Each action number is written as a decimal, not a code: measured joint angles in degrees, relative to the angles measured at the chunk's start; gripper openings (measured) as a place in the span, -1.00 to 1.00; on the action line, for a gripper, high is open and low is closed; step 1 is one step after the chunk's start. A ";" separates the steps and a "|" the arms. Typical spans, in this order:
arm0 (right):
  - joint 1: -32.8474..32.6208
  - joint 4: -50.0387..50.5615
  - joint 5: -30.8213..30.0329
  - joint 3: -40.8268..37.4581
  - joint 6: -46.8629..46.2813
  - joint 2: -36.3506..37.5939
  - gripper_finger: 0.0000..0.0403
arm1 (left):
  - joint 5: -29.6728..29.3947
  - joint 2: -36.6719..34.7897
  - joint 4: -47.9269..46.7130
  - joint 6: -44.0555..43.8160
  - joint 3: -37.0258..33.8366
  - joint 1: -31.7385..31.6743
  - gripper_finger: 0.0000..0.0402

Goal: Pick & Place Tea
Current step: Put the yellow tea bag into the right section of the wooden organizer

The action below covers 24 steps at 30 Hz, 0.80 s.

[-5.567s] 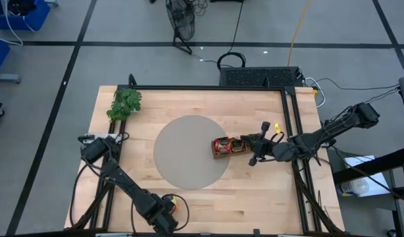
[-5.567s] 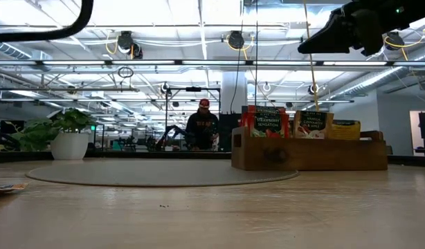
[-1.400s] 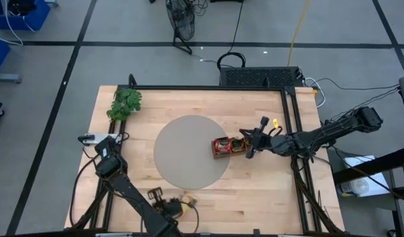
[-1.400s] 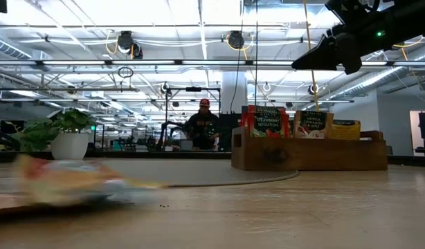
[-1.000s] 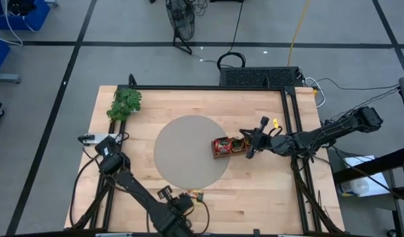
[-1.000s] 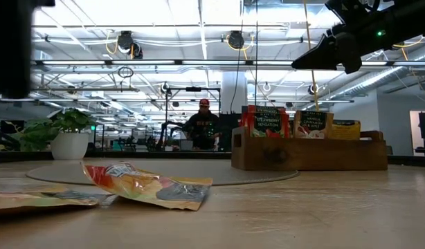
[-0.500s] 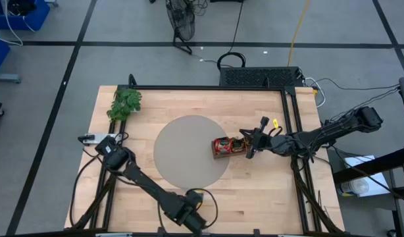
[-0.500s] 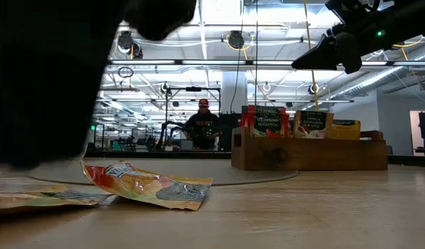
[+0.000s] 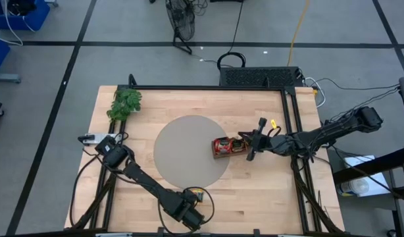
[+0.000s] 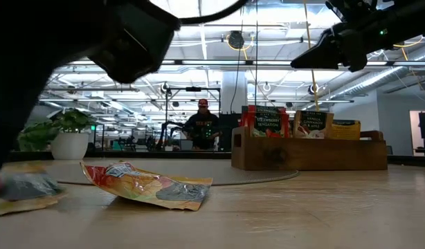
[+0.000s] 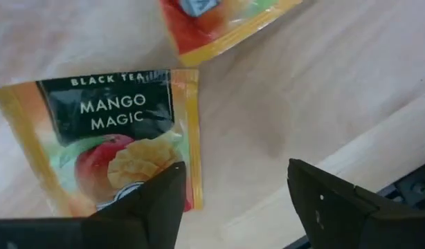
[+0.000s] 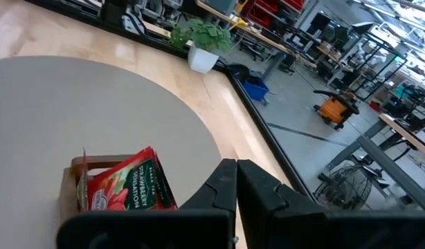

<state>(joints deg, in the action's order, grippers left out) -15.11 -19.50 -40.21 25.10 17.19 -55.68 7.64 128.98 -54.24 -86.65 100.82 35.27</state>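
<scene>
Left gripper point(image 11: 233, 200) is held low over the near edge of the worktop point(image 9: 254, 191), fingers spread apart and nothing gripped; in the high view it sits at point(image 9: 192, 214), arm stretched diagonally from the left edge down to the near edge. Right gripper point(image 12: 237, 185) is clenched shut, empty, hovering just beside the right end of the wooden tray point(image 10: 309, 153), arm reaching in from the right edge.

Two mango tea sachets point(image 11: 115, 138) lie flat on the wood directly under the left gripper: one w/ label "Mango Magic" readable, a second point(image 11: 219, 24) cut off by the picture's border. In the low view one sachet point(image 10: 147, 185) is seen crumpled near the grey round mat point(image 9: 192, 151); another point(image 10: 22, 194) is partly hidden behind the dark bulk of the left arm. More sachets stand upright in the tray: red strawberry sachets point(image 10: 266, 123), a vanilla sachet point(image 10: 311, 124), a yellow one behind, label not legible. From above, the sachets by the left gripper are mostly covered by the arm. A potted plant point(image 10: 64, 135) stands at the far left corner. A person point(image 10: 202, 128) is seen in the room beyond.

Vs. one second earlier: left fingers were partly open, now wider; left arm has shifted further along the near edge. Right arm unchanged.
</scene>
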 joint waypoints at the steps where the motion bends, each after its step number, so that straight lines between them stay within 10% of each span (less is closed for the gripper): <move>1: 0.00 0.02 -0.04 0.00 0.01 0.00 -1.00 | -0.20 -0.48 -0.48 -0.03 -0.03 0.00 0.23; 16: 0.00 0.02 -0.11 -0.02 0.00 0.00 -1.00 | -5.79 -4.17 -7.88 -3.03 -2.38 1.91 0.12; 24: 0.00 0.04 -0.13 -0.02 -0.02 0.00 -1.00 | 0.29 -4.75 0.86 -8.18 -12.41 2.99 0.14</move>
<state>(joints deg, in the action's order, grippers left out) -15.11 -19.46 -40.34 25.08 17.17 -55.68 7.93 124.24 -53.37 -94.83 88.41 38.26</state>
